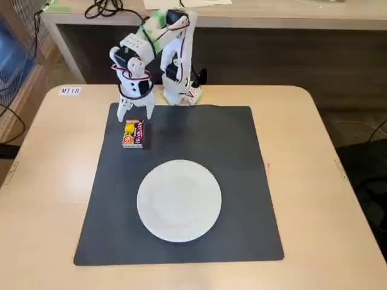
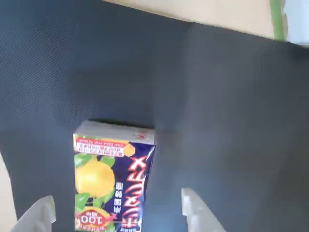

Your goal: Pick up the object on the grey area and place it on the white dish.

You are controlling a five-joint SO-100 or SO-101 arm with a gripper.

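The object, a small box printed in dark blue, yellow and red, lies on the grey mat (image 1: 230,157) near its far left corner in the fixed view. The white arm's gripper (image 1: 135,113) hangs just behind and above it, open, with one finger on each side. In the wrist view the box (image 2: 111,179) shows a yellow fruit and red lettering on dark blue. It lies between the two white fingertips (image 2: 41,216) of the gripper (image 2: 118,215), which do not touch it. The white dish (image 1: 179,200) sits empty at the mat's middle front, well apart from the box.
The mat lies on a beige table (image 1: 314,181) with a label "MT18" (image 1: 69,90) at its far left. The arm's base (image 1: 176,90) stands at the table's far edge. A desk with cables (image 1: 106,8) runs behind. Green tape (image 2: 276,19) shows in the wrist view.
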